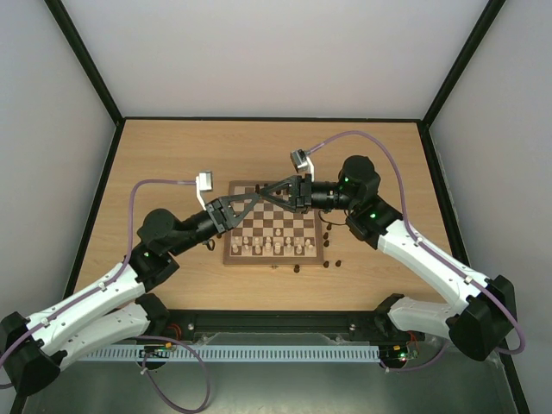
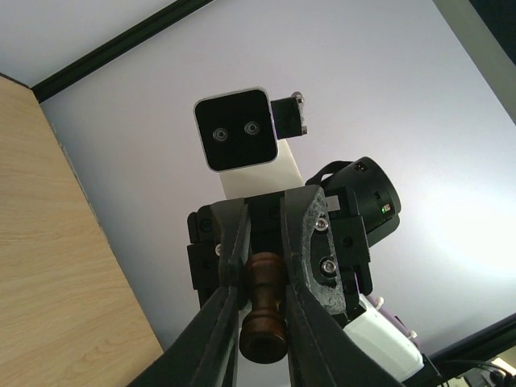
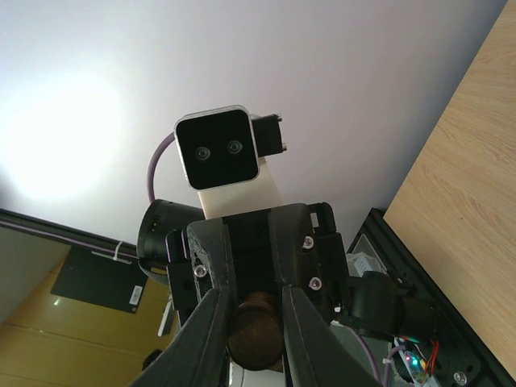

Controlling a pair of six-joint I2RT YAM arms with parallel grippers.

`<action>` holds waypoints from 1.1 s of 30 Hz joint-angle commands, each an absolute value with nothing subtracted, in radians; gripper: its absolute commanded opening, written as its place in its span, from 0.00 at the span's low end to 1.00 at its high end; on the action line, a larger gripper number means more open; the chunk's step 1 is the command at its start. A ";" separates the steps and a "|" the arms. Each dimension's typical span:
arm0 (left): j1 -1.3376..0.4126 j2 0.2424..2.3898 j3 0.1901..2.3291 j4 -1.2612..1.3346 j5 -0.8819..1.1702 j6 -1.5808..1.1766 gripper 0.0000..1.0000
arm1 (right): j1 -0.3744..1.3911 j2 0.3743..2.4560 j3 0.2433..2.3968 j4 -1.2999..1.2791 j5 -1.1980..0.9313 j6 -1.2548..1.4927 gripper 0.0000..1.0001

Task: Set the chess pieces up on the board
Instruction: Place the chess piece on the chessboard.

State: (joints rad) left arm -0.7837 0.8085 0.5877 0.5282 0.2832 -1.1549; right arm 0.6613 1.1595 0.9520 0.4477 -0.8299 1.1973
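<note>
l gripper [image 2: 264, 318] is clamped on a dark chess piece [image 2: 264, 300]. in the l wrist view it sits low centre of frame, round base toward the lens, w/ a black finger [image 2: 223, 322] pressed on each side. facing it, upper centre, is the r arm's wrist cam [image 2: 236, 129], w/ pale wall behind and a strip of wooden table [image 2: 56, 266] down the left edge.

r gripper [image 3: 256, 326] comes at the same piece from the other end. in the r wrist view a brown rounded end shows bottom centre btw its fingers [image 3: 208, 326], which look closed on it too, though the overlap of the two grippers makes that hard to be sure of. the l arm's wrist cam [image 3: 218, 149] fills the middle of that frame.

in the top view both grippers meet nose to nose over the far half of the board [image 1: 297, 226], centre of frame. the held piece is too small to pick out there.

cream chessmen [image 1: 259, 248] stand along the board's near rows. a few dark chessmen [image 1: 295, 269] lie off the board on the table, just below and right of its near right corner.
</note>
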 commanded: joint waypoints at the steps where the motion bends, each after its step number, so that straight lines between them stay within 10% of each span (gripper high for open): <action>1: -0.775 0.794 0.582 0.549 0.288 -1.149 0.18 | 0.659 1.161 0.945 0.484 -0.849 1.194 0.07; 9: -0.768 0.774 0.611 0.452 0.271 -1.127 0.16 | 0.658 1.164 0.950 0.463 -0.838 1.183 0.13; 14: -0.756 0.771 0.690 0.289 0.251 -1.074 0.16 | 0.657 1.167 0.968 0.408 -0.824 1.149 0.47; 21: -0.687 0.875 0.915 -0.058 0.253 -0.957 0.16 | 0.622 1.143 1.034 0.116 -0.755 0.997 0.67; 33: -0.535 1.376 1.421 -0.702 0.096 -0.605 0.15 | 0.555 1.000 1.117 -0.362 -0.478 0.668 0.73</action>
State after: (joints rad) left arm -0.5472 1.2598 1.2850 -0.4320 0.2092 -0.7517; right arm 0.5587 1.0409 1.0664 -0.1909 -0.5617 0.7921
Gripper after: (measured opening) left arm 0.160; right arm 0.719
